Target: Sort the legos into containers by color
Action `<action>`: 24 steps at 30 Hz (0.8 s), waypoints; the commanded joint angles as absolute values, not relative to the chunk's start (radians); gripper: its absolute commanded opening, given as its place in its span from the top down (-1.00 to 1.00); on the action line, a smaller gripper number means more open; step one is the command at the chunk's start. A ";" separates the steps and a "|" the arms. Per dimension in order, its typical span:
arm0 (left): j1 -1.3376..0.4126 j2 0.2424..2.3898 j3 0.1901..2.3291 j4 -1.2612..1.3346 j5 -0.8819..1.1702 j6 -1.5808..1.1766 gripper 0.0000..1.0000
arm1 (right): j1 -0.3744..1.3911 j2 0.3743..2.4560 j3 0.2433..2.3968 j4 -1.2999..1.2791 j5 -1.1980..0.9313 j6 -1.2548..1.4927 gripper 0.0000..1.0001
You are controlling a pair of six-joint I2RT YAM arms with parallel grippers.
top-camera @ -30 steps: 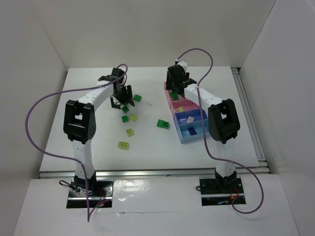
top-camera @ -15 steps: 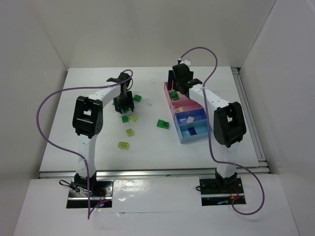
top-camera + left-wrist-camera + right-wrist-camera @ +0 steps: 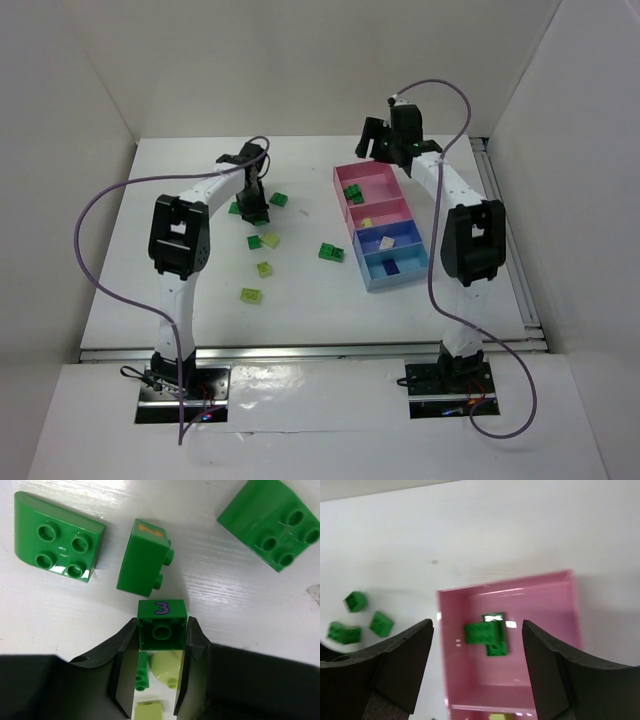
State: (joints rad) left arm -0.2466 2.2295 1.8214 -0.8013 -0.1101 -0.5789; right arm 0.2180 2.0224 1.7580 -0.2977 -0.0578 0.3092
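Observation:
My left gripper [image 3: 162, 636] is shut on a dark green lego marked "3" [image 3: 162, 624], its jaws pressed against the lego's two sides. In the top view it [image 3: 255, 207] stands among loose legos left of centre. Two more dark green legos [image 3: 56, 543] [image 3: 145, 557] lie just beyond it, and a third [image 3: 272, 522] to the right. My right gripper [image 3: 476, 630] hangs open and empty above the far pink bin [image 3: 540, 600], which holds dark green legos [image 3: 490, 636]. The containers [image 3: 395, 262] run in a row: two pink, then blue, then light blue.
Lime legos [image 3: 271, 240] [image 3: 264, 268] [image 3: 251, 295] and a dark green one [image 3: 331, 252] lie on the table between the arms. The second pink bin holds a lime piece [image 3: 367, 222], the blue bin a white one [image 3: 386, 242]. White walls enclose the table.
The left gripper came down among the green legos and closed on the one marked "3". The right gripper rose and pulled back from the far pink bin, staying open.

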 commanded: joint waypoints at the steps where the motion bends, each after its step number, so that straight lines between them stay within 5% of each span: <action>1: -0.249 2.128 1.838 -0.822 -0.086 -0.552 0.77 | 0.242 2.112 1.819 -0.289 -0.323 0.325 -0.61; 10: -0.239 2.042 1.925 -0.873 -0.077 -0.531 0.82 | 0.308 2.249 1.841 -0.255 -0.500 0.336 -0.64; 19: -0.230 2.023 1.950 -0.891 -0.066 -0.541 0.85 | 0.394 2.214 1.759 -0.178 -0.757 0.296 -0.44; 24: -0.230 2.046 2.005 -0.919 0.000 -0.523 0.85 | 0.403 2.142 1.747 -0.245 -0.707 0.242 -0.44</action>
State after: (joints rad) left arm -0.2348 2.0602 1.9453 -0.9005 -0.0517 -0.5488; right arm 0.3985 2.2662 1.7538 -0.2440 -0.6746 0.2855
